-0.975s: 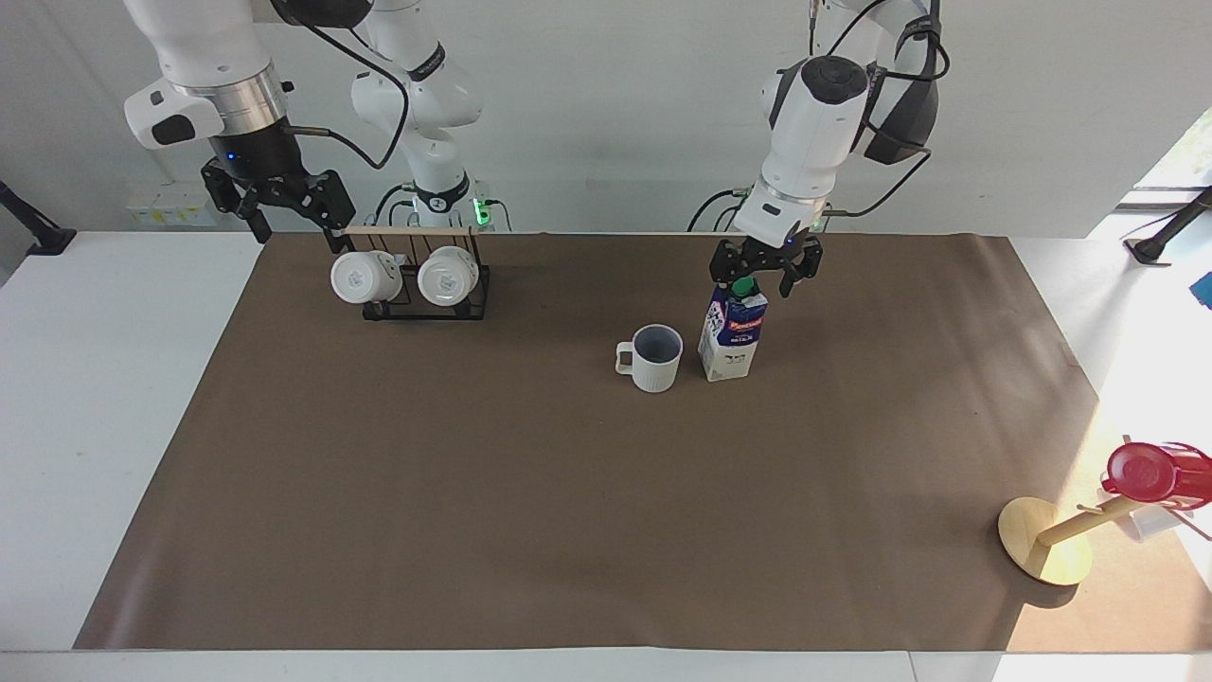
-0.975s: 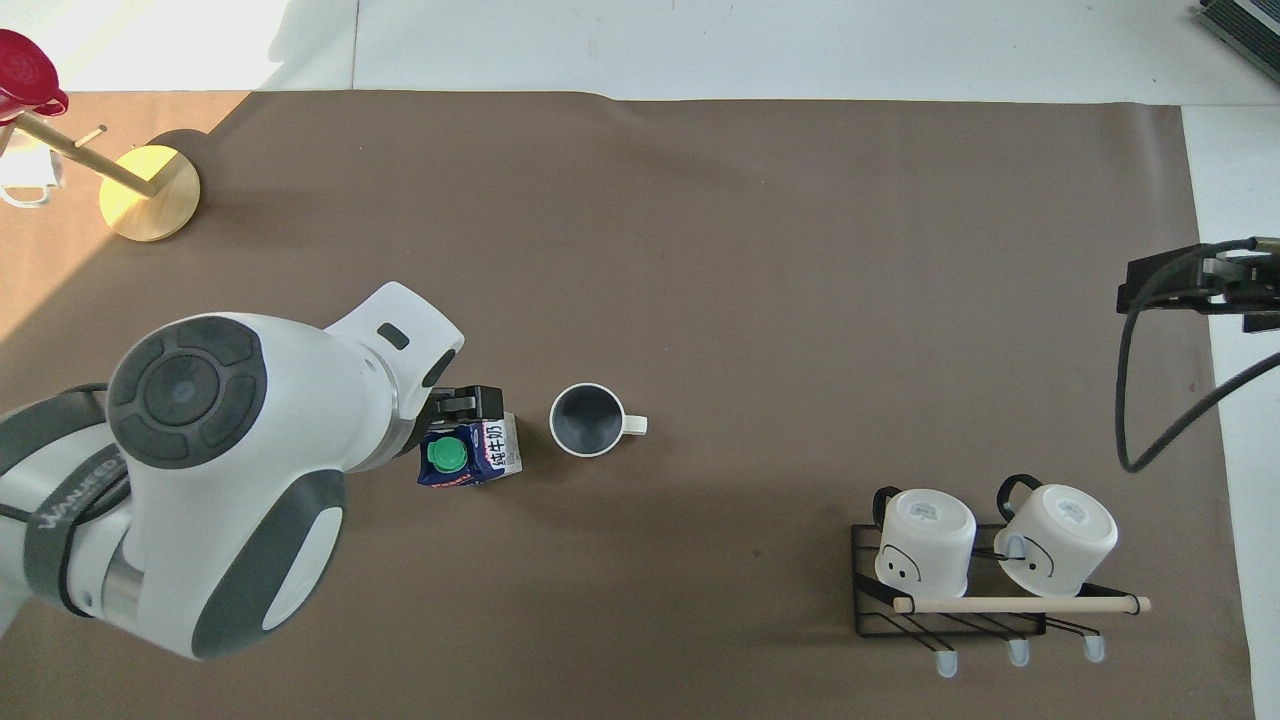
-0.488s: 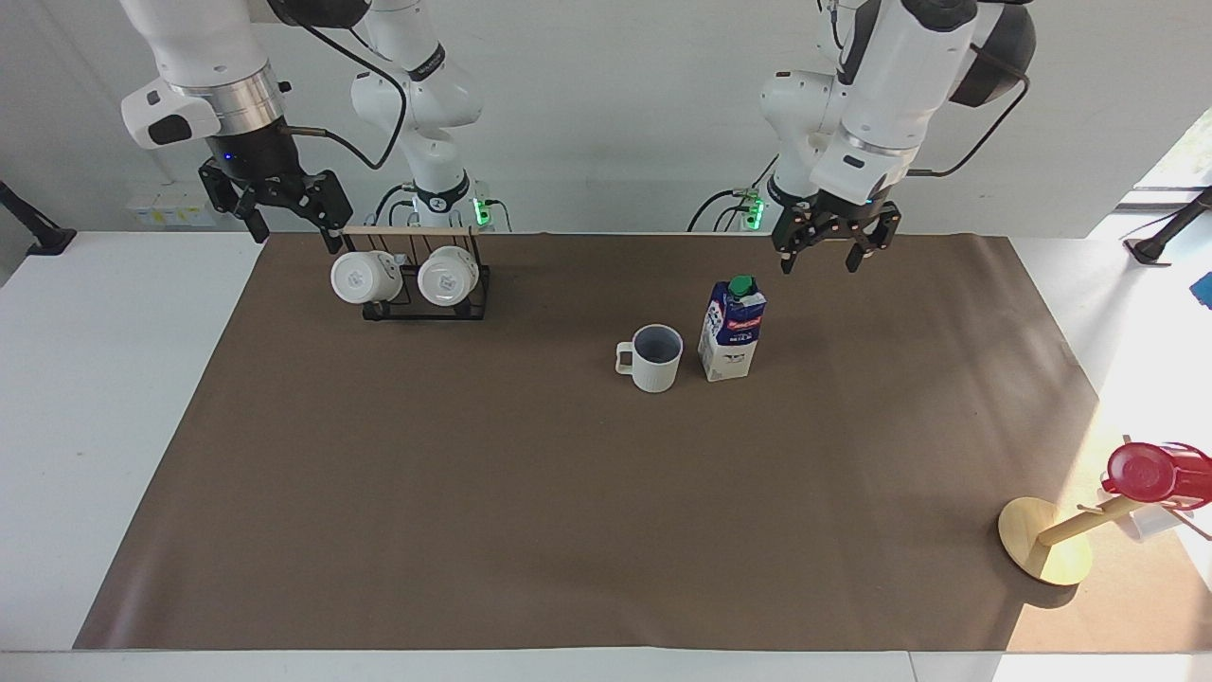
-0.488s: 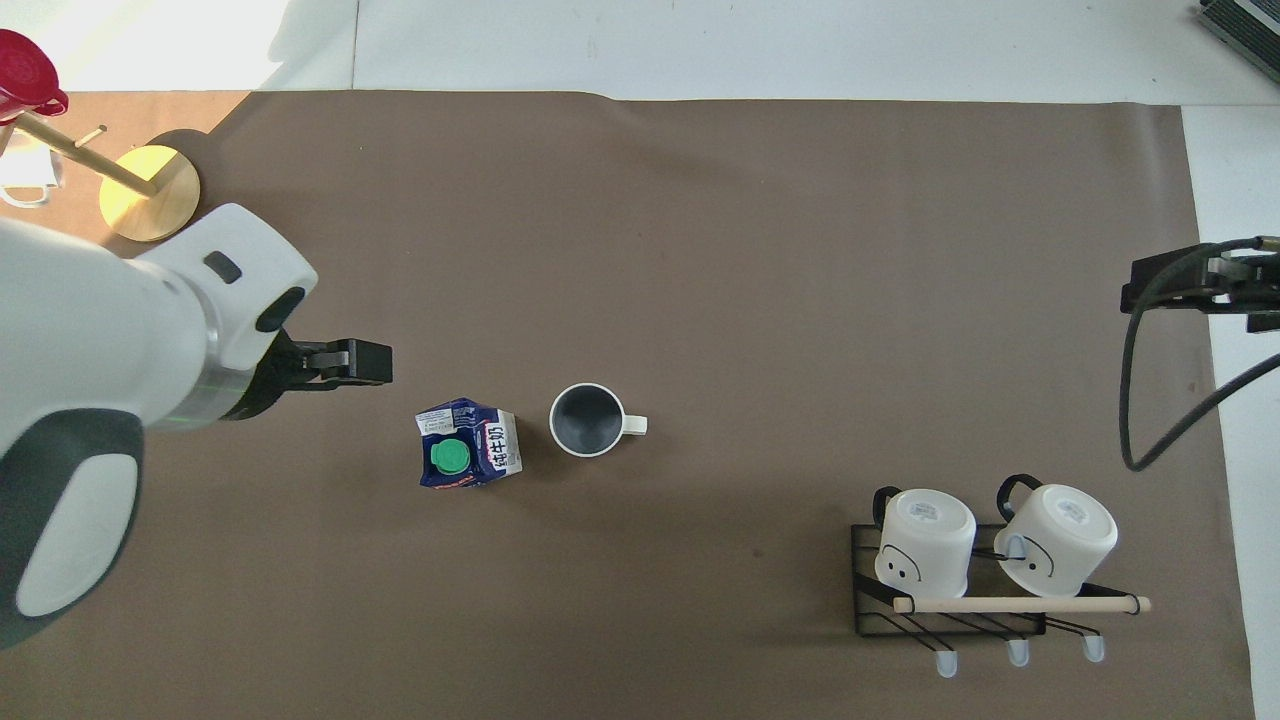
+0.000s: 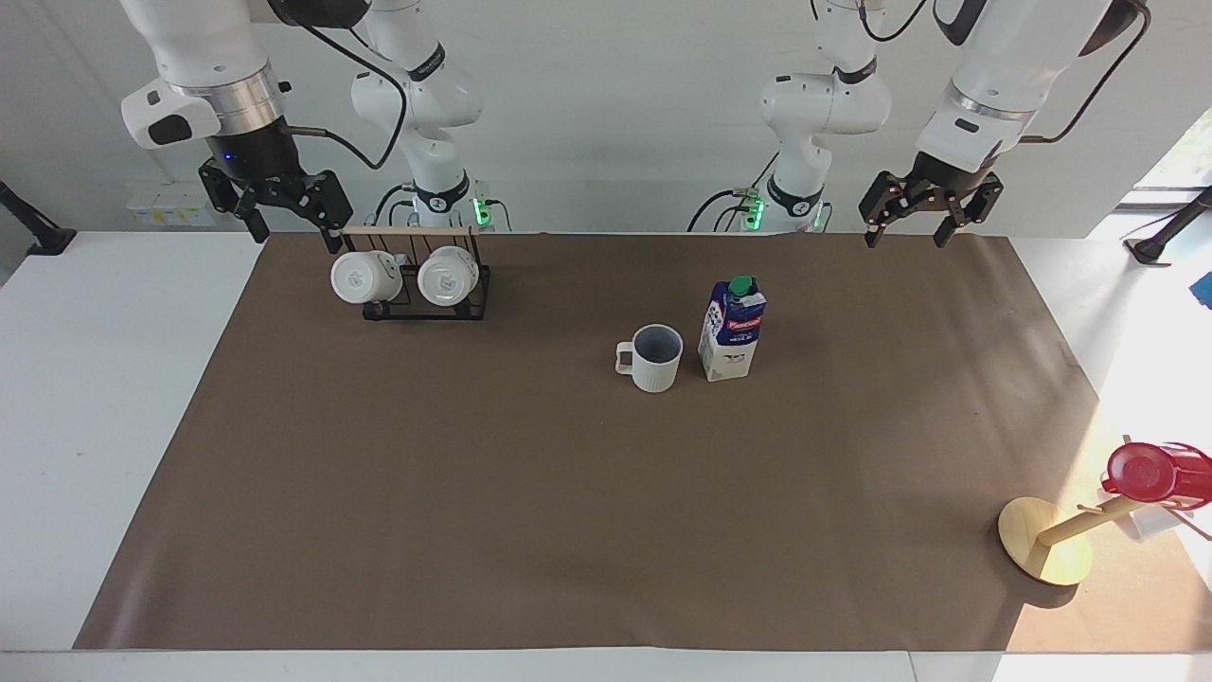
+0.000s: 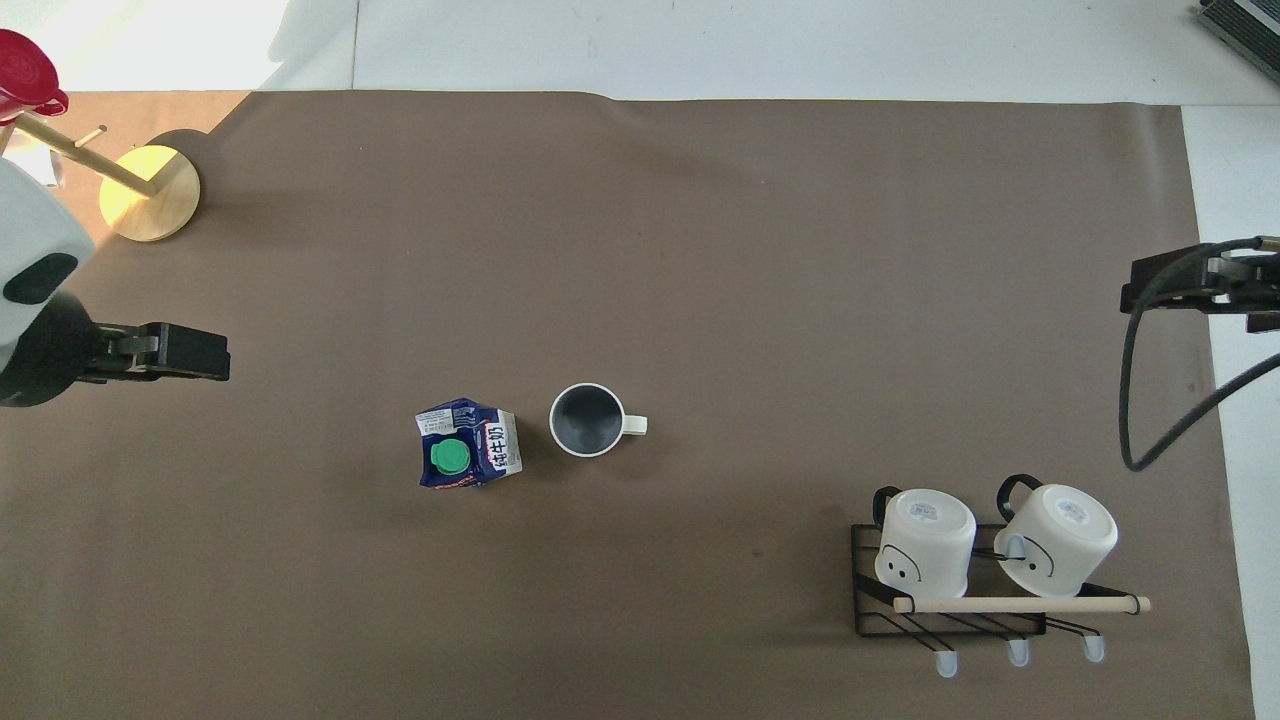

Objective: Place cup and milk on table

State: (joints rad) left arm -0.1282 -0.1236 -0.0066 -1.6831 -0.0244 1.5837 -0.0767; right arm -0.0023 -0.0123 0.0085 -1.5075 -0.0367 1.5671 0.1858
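1. Standing upright side by side on the brown mat of the bench, just right of centre in the facing view, are the ribbed mug and the milk carton; they sit close together but apart, and neither is held.
2. The left claw hangs open and empty in the air at the upper right of the facing view, over the mat's edge, well apart from the carton.
3. The right claw is open and empty too, at the upper left of that frame, high above the table and well apart from the wire mug rack with its two white mugs; this arm waits.
4. By the look of it, both items are placed and the task is about done (so little remains to spoil).
5. What could go wrong from here:
   - The carton is tall and narrow; any sweep of the left arm back across the middle of the frame could tip it onto the mug.
   - The right claw hangs well clear of the rack's wooden bar, but a careless swing down towards it could snag it and shake the hung mugs loose.
   - The red cup on its tilted wooden stand, at the lower right, lies out of either arm's likely path.
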